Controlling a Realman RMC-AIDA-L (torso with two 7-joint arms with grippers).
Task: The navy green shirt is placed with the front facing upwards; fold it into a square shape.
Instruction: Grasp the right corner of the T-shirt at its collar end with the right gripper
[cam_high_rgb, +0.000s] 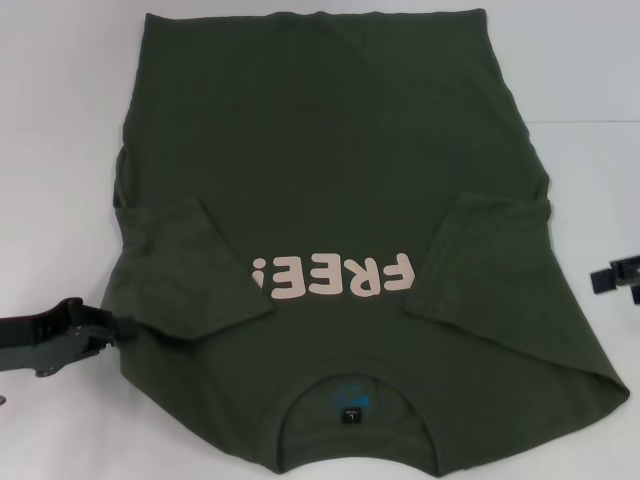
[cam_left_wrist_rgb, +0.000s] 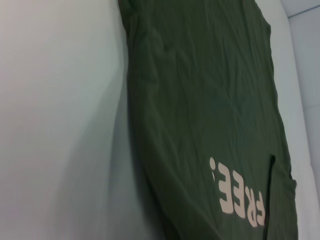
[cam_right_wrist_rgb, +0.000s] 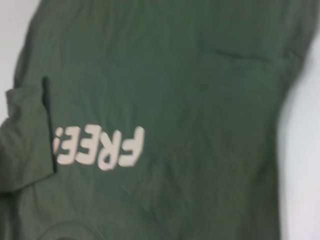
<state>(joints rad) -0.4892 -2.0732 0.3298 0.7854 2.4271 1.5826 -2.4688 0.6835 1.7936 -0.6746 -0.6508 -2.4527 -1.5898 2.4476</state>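
Observation:
The navy green shirt (cam_high_rgb: 330, 170) lies flat on the white table, front up, with its collar nearest me. The pale pink "FREE!" lettering (cam_high_rgb: 335, 277) and the small neck label (cam_high_rgb: 352, 405) show. Both short sleeves are folded inward onto the body, one on the left (cam_high_rgb: 185, 265) and one on the right (cam_high_rgb: 490, 255). My left gripper (cam_high_rgb: 118, 327) is low at the shirt's left edge near the shoulder. My right gripper (cam_high_rgb: 612, 277) is just off the shirt's right edge over the table. The shirt (cam_left_wrist_rgb: 200, 100) fills about half of the left wrist view, and it fills the right wrist view (cam_right_wrist_rgb: 175, 75).
The white table (cam_high_rgb: 60, 120) shows bare on both sides of the shirt and beyond its hem. The shirt's collar comes close to the bottom edge of the head view.

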